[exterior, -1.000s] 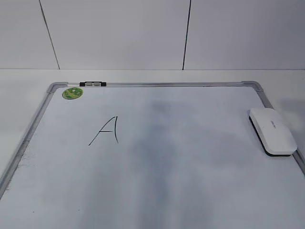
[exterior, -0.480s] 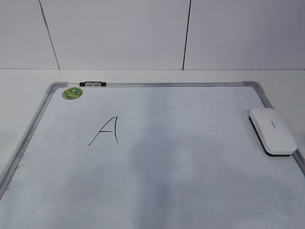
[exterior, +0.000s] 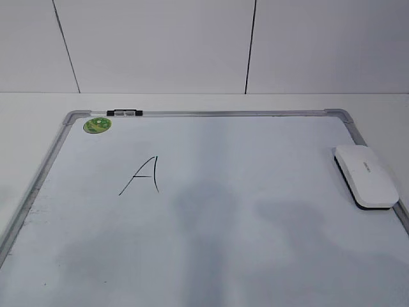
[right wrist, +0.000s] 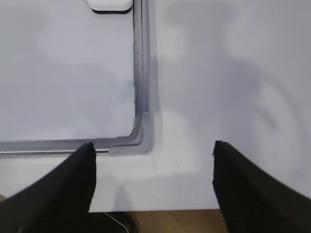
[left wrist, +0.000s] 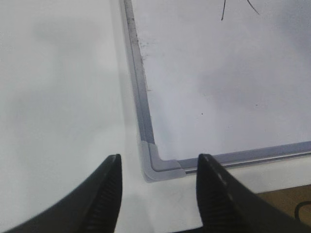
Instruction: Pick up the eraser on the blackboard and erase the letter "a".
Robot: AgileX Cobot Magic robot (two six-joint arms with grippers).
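The eraser (exterior: 365,176), a white rounded block with a black underside, lies on the blackboard (exterior: 211,113) against its right frame; its near end shows in the right wrist view (right wrist: 112,5). The letter "a" is a pointed capital "A" (exterior: 144,174) on the left half. My left gripper (left wrist: 159,160) hangs open above the board's near left corner. At the near right corner my right gripper (right wrist: 153,145) stands wide open, with the eraser far ahead of it. Neither gripper holds anything or shows in the exterior view.
A round green sticker (exterior: 97,124) and a small black-and-silver clip (exterior: 124,113) sit at the board's far left corner. White table surrounds the board. The table's near edge, with brown floor (right wrist: 194,223) below, runs just behind both grippers.
Grey shadows on the board have drifted toward its near edge. The eraser, the board and the capital "A" have not moved.
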